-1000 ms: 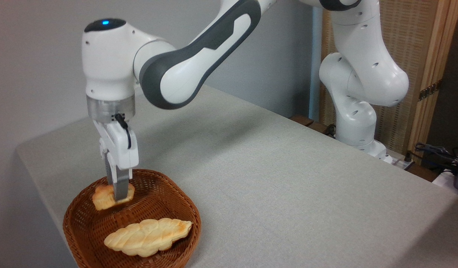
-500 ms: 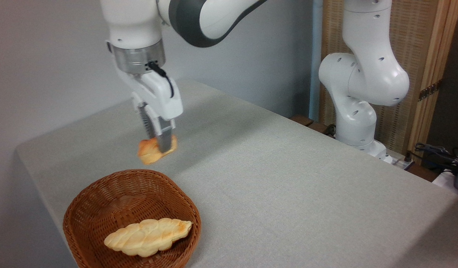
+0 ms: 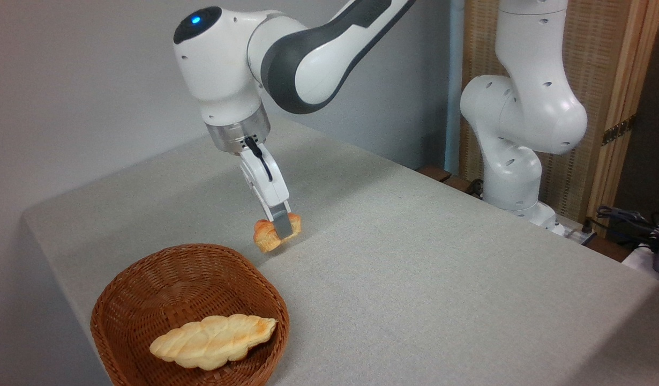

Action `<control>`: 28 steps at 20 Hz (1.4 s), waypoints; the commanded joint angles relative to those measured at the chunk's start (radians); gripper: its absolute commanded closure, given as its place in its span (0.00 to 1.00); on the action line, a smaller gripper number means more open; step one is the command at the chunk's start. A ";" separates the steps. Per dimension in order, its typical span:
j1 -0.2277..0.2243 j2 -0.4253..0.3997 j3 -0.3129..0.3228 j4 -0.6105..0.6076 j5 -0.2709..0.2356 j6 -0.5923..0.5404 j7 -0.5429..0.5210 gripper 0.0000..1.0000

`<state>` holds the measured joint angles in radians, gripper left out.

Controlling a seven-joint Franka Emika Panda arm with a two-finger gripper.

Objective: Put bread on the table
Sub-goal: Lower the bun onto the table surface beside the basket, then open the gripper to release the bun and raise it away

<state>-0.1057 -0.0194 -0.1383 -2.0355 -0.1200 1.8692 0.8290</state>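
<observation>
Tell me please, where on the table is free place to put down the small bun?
Bare cloth of the table runs right of the wicker basket to the arm's base. The gripper holds the bread over it. Only the basket corner is crowded.

The cloth-covered table [image 3: 415, 279] bears a wicker basket [image 3: 147, 289] near its front-left corner.

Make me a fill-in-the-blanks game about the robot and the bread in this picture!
1. The gripper is shut on the small ____ bun.
2. The long braided loaf lies inside the ____.
3. The bun is outside the basket, just above the grey ____.
4. The light on top of the robot arm glows ____.

Missing words: orange; basket; table; blue
</observation>
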 commanded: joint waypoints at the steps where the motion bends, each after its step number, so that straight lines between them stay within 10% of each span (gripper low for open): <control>1: -0.008 -0.022 0.006 -0.022 0.013 0.018 0.028 0.00; 13: -0.008 -0.027 0.008 -0.002 0.014 -0.010 0.027 0.00; 20: 0.106 -0.016 0.025 0.331 0.026 -0.143 -0.049 0.00; 28: 0.113 0.087 0.026 0.535 0.104 -0.275 -0.186 0.00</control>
<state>0.0155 -0.0219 -0.1111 -1.6305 -0.0884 1.7051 0.6911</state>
